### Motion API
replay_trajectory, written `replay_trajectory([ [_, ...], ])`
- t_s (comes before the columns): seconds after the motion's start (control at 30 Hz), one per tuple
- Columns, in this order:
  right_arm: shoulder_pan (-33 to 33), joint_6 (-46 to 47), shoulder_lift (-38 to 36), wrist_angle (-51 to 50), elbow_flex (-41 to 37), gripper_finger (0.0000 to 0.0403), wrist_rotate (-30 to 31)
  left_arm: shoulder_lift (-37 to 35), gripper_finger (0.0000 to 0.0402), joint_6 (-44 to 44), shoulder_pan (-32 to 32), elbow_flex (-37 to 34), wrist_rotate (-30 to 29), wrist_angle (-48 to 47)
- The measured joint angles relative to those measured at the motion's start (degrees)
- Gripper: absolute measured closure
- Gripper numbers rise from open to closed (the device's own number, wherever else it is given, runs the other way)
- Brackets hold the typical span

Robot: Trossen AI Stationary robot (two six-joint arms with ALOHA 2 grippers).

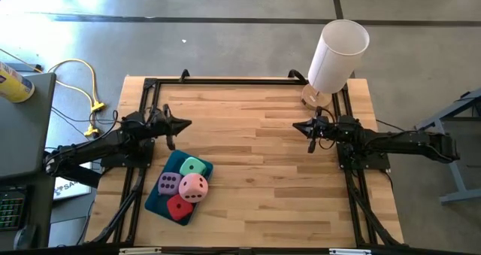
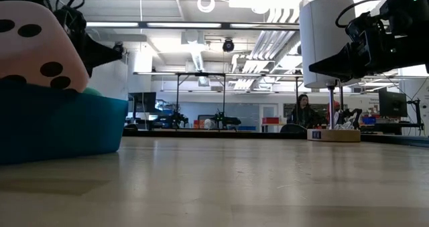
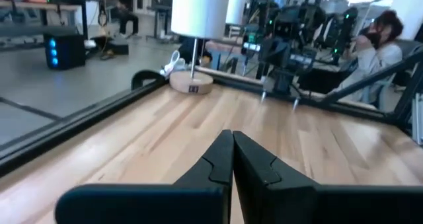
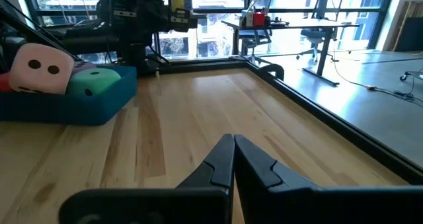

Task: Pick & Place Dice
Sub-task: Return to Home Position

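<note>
All four dice sit in the flat teal tray [image 1: 154, 198] near the table's left front: the mint green die [image 1: 194, 167], the lilac die [image 1: 168, 184], the red die [image 1: 179, 207], and the pale pink die [image 1: 193, 187] resting on top of the others. The right wrist view shows the pink die [image 4: 41, 69] and the green die [image 4: 96, 82] in the tray [image 4: 79, 108]. My left gripper [image 1: 188, 123] is shut, raised above the table just beyond the tray. My right gripper [image 1: 296, 125] is shut, held up at the table's right side.
A white cylindrical lamp shade [image 1: 338, 56] on a round wooden base [image 3: 192, 84] stands at the table's far right corner. Black frame rails [image 1: 240, 80] run along the far edge and sides. Bare wood lies between the two grippers. A person [image 3: 380, 42] sits beyond the table.
</note>
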Motion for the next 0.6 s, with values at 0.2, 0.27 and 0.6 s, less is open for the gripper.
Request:
replay_trajectory([
  [0.2,0.0,0.0,0.0,0.0,0.0,0.0401,0.0,1.6,0.0401,0.0,0.0,0.0,0.0,-0.4],
  [0.27,0.0,0.0,0.0,0.0,0.0,0.0401,0.0,1.8,0.0401,0.0,0.0,0.0,0.0,-0.4],
  [0.6,0.0,0.0,0.0,0.0,0.0,0.0401,0.0,1.9,0.0401,-1.0,0.0,0.0,0.0,-0.3],
])
